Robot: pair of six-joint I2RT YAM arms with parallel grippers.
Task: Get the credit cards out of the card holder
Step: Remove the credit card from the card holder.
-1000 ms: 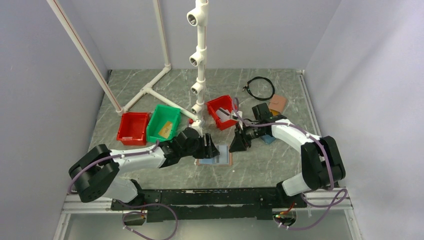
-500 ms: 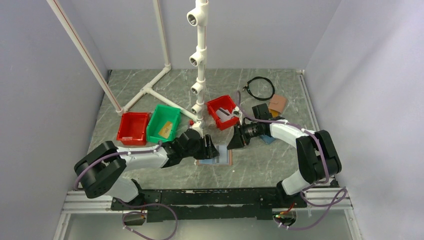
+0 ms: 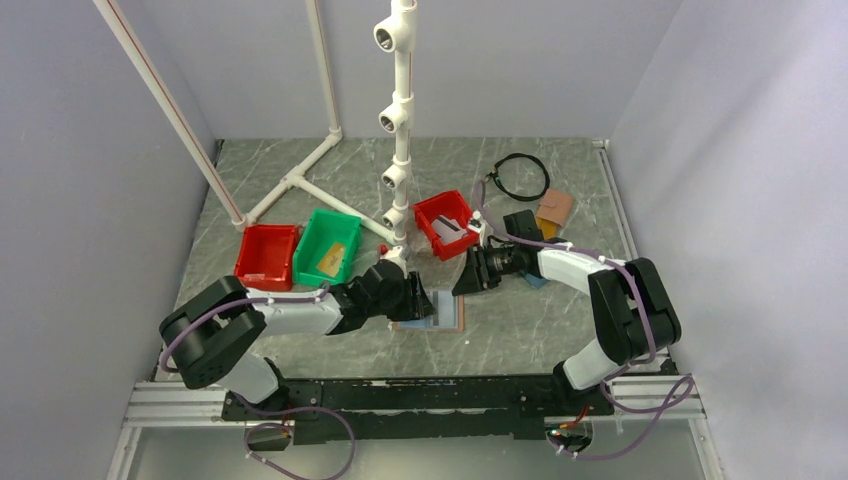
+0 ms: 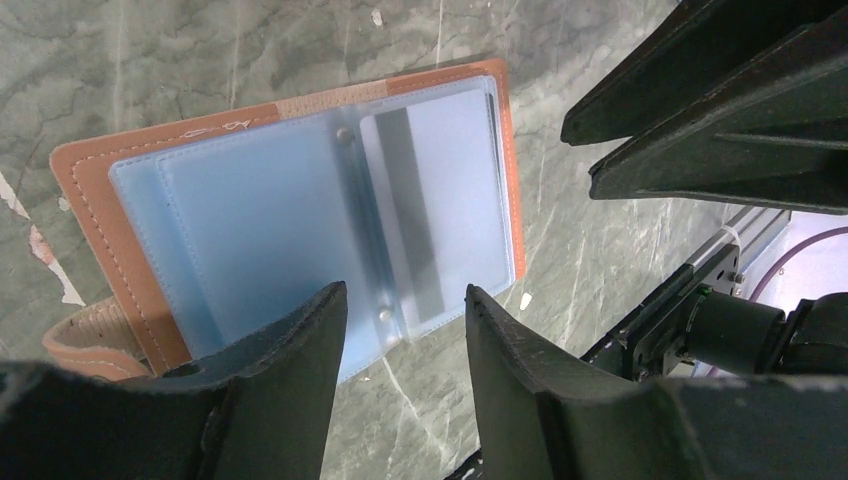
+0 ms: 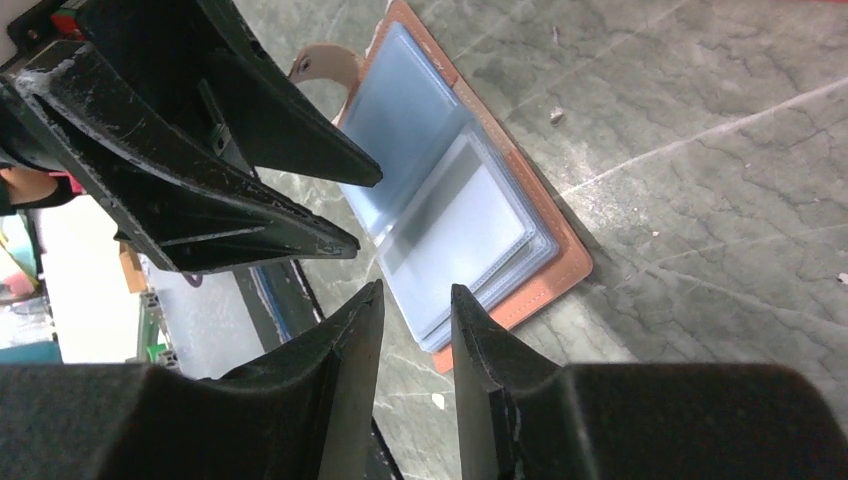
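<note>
Top external — left pincer (image 3: pixel 424 300), right pincer (image 3: pixel 463 284), both agape, low at card holder (image 3: pixel 451 316).

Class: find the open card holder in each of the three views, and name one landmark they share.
Top external: card holder lower centre, partly under left gripper.
Left wrist: card holder centre-left, lying open.
Right wrist: card holder upper centre, slanting.
Shared landmark: the left gripper.

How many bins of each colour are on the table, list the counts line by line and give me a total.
Red bins: 2
Green bins: 1
Total: 3
</note>
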